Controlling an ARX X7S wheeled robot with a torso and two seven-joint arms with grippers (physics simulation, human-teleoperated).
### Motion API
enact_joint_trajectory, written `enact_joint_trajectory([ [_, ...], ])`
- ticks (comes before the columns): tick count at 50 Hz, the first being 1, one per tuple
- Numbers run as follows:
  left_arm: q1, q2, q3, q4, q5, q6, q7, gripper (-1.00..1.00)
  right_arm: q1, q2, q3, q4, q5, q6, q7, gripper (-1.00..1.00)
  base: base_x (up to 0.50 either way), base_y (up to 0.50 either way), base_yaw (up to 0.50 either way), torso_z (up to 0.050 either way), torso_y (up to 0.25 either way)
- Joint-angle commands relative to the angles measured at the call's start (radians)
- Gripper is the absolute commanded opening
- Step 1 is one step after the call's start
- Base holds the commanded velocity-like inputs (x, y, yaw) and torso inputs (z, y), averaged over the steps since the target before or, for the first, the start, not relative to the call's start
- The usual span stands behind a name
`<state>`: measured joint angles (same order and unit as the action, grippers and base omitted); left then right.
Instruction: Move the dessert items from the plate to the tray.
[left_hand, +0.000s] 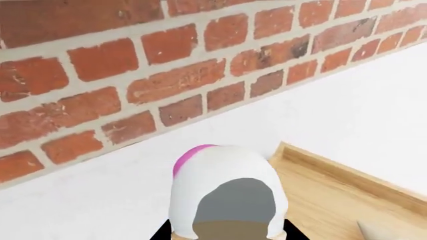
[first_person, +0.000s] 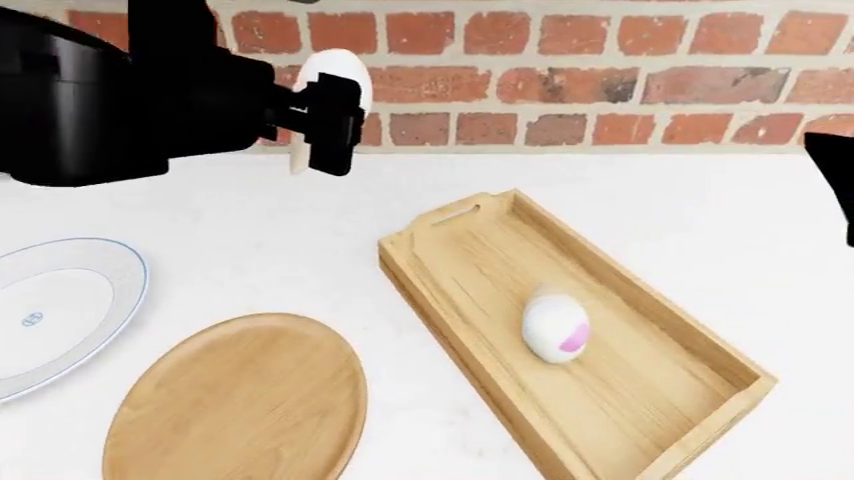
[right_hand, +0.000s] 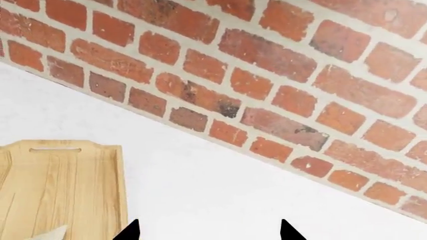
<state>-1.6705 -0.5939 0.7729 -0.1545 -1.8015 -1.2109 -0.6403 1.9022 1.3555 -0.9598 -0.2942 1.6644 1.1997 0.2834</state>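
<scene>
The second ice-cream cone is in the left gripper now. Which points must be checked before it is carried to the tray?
1. Left gripper holds the second cone: ok.
2. Cone lifted clear of the wooden plate: ok.
3. First cone already lies in the tray: ok.
4. Free tray floor beside the first cone: ok.
5. Right gripper open, away from the tray's inside: ok.
6. How firm the grip is: cannot tell.

White table (first_person: 747, 220): tray (first_person: 461, 290), wooden plate (first_person: 240, 400), white dish (first_person: 60, 310).
</scene>
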Motion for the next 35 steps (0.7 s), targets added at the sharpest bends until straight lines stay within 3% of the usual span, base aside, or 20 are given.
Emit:
enact_joint_trajectory([
  [1,-0.005,0.152,0.084,-0.142,0.191,0.043,0.194,-1.0,-0.024,0.009,-0.001,-0.007,0.001,-0.027,-0.002,1.0,0.0,0.0,0.0,0.0,0.0],
  [17,-0.016,0.332,0.243,-0.404,0.404,0.117,0.472,-1.0,-0.048,0.011,-0.001,-0.01,-0.011,-0.052,-0.012,1.0,0.0,0.0,0.0,0.0,0.001],
  [35,0.006,0.393,0.298,-0.425,0.43,0.117,0.559,-1.0,-0.069,0.017,0.0,-0.012,-0.017,-0.073,-0.018,1.0,0.0,0.0,0.0,0.0,0.0],
])
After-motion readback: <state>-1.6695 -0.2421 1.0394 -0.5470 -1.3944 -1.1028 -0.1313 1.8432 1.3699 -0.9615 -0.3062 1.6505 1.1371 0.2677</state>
